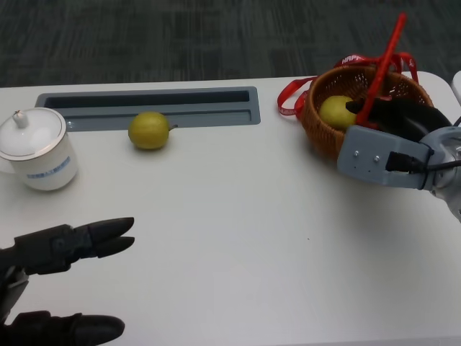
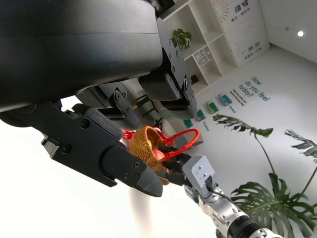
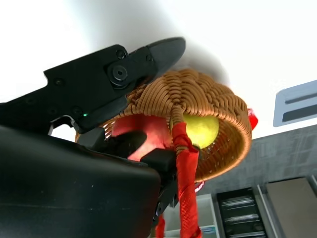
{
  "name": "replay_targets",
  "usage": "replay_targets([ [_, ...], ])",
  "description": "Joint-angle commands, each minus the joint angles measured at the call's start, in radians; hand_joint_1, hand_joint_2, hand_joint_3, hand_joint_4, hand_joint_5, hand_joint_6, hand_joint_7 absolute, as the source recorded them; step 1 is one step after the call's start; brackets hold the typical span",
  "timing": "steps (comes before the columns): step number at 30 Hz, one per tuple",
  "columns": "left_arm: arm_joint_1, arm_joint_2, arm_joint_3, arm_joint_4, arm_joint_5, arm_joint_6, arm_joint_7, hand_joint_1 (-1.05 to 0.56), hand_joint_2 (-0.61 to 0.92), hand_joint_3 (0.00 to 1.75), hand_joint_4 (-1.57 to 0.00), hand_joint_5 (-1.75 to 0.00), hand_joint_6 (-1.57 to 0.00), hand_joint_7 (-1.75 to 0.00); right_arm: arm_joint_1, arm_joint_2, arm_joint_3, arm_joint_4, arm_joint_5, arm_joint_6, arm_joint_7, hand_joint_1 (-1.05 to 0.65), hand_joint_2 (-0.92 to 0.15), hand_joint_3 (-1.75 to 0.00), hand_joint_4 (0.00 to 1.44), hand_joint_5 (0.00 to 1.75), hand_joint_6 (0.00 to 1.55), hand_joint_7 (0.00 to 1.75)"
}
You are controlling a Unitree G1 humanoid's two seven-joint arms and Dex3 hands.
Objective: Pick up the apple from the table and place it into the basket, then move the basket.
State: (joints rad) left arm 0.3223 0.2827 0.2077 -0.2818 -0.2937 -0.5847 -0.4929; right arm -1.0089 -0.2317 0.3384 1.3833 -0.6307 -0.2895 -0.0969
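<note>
Black fingers of the left hand fill the lower left of the head view, spread apart over the white bench with nothing between them. At the right edge the right hand reaches into the wicker basket at the upper right; it appears to be opening beside the red handle, which stands up from the basket, though the fingers themselves are partly hidden. A yellow-green apple lies inside the basket, on its left side. A second yellow-green fruit sits on the bench at upper centre-left, just below a grey recessed tray. A white lidded cup stands at the left edge.

From the left wrist view, the left hand's own fingers reach across the middle, open and holding nothing; beyond them, at centre, are the basket with its red handle and the right hand.

From the right wrist view, the right hand lies against the basket, one finger along the outside of the weave, others by the red handle. The apple shows inside, at centre right.
</note>
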Motion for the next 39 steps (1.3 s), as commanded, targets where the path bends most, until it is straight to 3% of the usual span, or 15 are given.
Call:
replay_targets([
  [1, -0.012, 0.008, -0.005, 0.018, -0.01, -0.013, -0.007, -0.35, 0.7, 0.0, -0.88, -0.01, -0.75, 0.0, 0.001, 0.004, -0.005, 0.0, 0.013, -0.039, 0.017, -1.04, -0.85, -0.03, 0.07, 0.0, 0.02, 0.0],
  [13, -0.042, 0.014, -0.016, 0.051, 0.003, -0.041, -0.011, -0.38, 0.68, 0.0, -0.91, -0.02, -0.77, -0.01, 0.01, -0.044, -0.045, -0.006, 0.059, -0.099, 0.052, -1.05, -0.88, -0.02, 0.0, 0.0, 0.0, 0.0],
  [19, -0.053, 0.02, -0.021, 0.053, 0.015, -0.041, -0.007, -0.4, 0.68, 0.0, -0.91, -0.02, -0.79, -0.01, 0.012, -0.083, -0.073, -0.006, 0.085, -0.084, 0.093, -1.05, -0.91, -0.02, 0.04, 0.02, 0.0, 0.0],
  [33, -0.067, 0.022, -0.042, 0.059, 0.009, -0.029, -0.011, -0.39, 0.69, 0.0, -0.9, -0.01, -0.8, -0.01, 0.015, -0.172, -0.059, -0.011, 0.063, -0.073, 0.067, -1.05, -0.9, 0.0, 0.09, 0.02, 0.08, 0.02],
  [39, -0.068, 0.02, -0.052, 0.056, 0.012, -0.024, -0.007, -0.43, 0.7, 0.0, -0.9, -0.01, -0.8, -0.01, 0.033, -0.219, -0.074, -0.018, 0.082, -0.125, 0.048, -1.05, -0.92, -0.01, 0.12, 0.02, 0.08, 0.01],
])
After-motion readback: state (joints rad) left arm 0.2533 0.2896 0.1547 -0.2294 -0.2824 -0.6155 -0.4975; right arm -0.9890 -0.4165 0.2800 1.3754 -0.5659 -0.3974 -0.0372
